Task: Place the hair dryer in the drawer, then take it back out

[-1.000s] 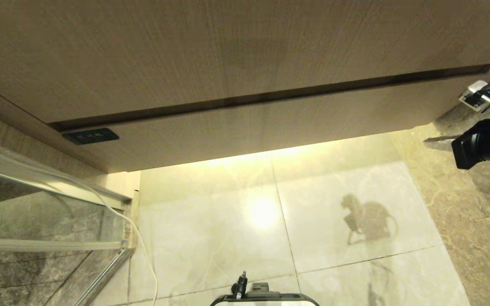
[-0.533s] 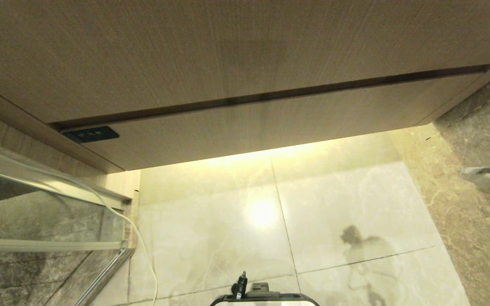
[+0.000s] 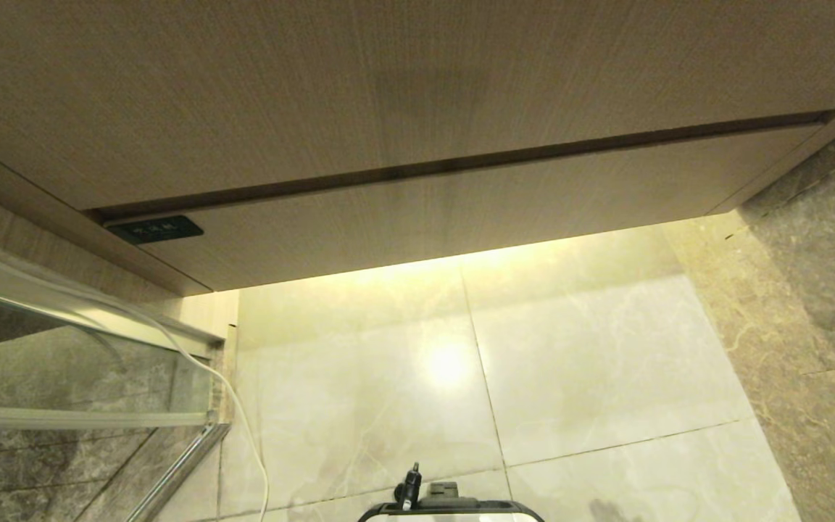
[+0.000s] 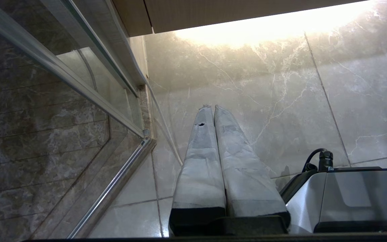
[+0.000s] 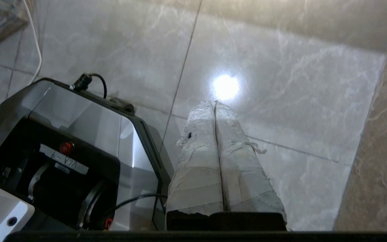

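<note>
The drawer [image 3: 461, 210] is the lower wood-grain panel of the cabinet in the head view; its plain front sits flush and shut under the taller panel [image 3: 388, 87]. The hair dryer is out of view in every frame. My right gripper [image 5: 214, 102] hangs low beside my base, pointing at the pale floor tiles, its taped fingers pressed together with nothing between them. My left gripper [image 4: 212, 107] is parked on the other side of the base, also pointing at the floor, shut and empty.
A glass shower screen with a metal frame [image 3: 62, 362] stands at the left, and a white cable [image 3: 243, 420] runs down beside it. A dark marble wall [image 3: 823, 290] closes the right side. My base [image 3: 454, 511] shows at the bottom edge.
My right arm, up at the right edge by the drawer's end a second ago, has swung out of the head view. Its shadow slid down the floor tiles.
</note>
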You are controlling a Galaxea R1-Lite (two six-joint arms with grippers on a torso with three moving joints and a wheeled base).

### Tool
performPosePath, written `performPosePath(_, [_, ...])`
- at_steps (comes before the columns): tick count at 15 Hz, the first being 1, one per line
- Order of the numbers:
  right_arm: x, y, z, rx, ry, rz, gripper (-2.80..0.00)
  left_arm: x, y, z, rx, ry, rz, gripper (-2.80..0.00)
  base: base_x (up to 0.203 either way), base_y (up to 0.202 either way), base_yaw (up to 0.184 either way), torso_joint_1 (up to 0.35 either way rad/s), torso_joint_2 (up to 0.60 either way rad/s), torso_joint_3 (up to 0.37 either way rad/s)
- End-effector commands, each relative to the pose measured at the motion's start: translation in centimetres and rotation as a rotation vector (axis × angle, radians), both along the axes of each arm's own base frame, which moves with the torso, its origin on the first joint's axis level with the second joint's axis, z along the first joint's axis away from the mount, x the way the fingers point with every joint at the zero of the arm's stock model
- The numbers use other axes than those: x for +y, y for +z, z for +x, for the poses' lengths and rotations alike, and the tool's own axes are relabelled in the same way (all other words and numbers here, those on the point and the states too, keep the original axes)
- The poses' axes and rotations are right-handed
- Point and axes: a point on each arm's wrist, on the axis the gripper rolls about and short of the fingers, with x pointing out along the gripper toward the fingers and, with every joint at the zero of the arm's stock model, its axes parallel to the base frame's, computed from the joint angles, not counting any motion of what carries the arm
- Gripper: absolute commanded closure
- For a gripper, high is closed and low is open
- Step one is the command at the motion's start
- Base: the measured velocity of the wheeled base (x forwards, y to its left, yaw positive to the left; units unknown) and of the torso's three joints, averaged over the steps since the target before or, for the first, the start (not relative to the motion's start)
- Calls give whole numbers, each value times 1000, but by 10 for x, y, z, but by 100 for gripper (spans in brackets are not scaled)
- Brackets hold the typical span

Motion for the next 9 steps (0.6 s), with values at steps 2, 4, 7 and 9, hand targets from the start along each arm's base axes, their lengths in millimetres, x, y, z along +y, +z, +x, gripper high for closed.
performPosePath(2, [2, -40, -41, -235, 21, 23, 0, 0, 0, 0, 0, 0, 0, 0, 0, 0, 0, 0, 0, 0])
performPosePath(4, [1, -64, -46, -341, 12, 60, 0, 0, 0, 0, 1, 0, 0, 0, 0, 0, 0, 0, 0, 0])
performPosePath(7, [-6, -67, -46, -450, -75, 129, 0, 0, 0, 0, 0, 0, 0, 0, 0, 0, 0, 0, 0, 0])
performPosePath(9, [-10, -74, -45, -435, -189, 136, 0, 0, 0, 0, 1, 0, 0, 0, 0, 0, 0, 0, 0, 0])
